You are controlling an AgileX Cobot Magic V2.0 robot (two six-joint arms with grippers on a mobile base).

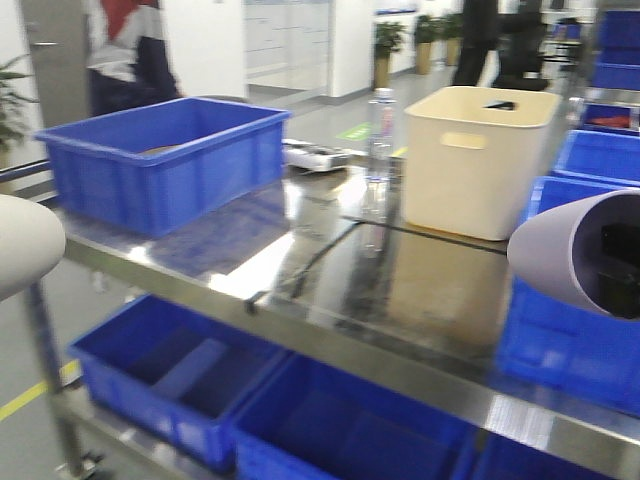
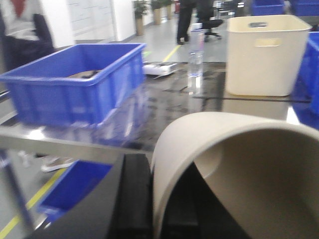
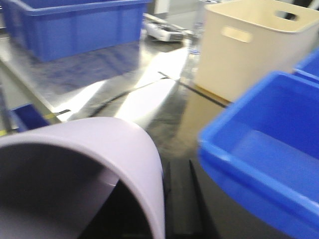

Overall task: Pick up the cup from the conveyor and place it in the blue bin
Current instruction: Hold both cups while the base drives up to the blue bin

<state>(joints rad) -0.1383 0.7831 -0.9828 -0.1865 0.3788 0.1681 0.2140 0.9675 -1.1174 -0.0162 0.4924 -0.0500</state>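
We are seeing the left gripper [image 2: 158,211] clamping a beige cup [image 2: 239,164] at lower right of its wrist view, and the right gripper [image 3: 167,201] grasping a lilac cup [image 3: 99,144] at lower left. The blue bin [image 1: 170,185] is sitting upper left on the steel table [image 1: 420,385].

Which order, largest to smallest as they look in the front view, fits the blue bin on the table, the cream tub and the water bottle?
1. blue bin, the widest
2. cream tub, narrower
3. water bottle, clearly the smallest
All three stand at similar depth, so nearness hardly skews this.
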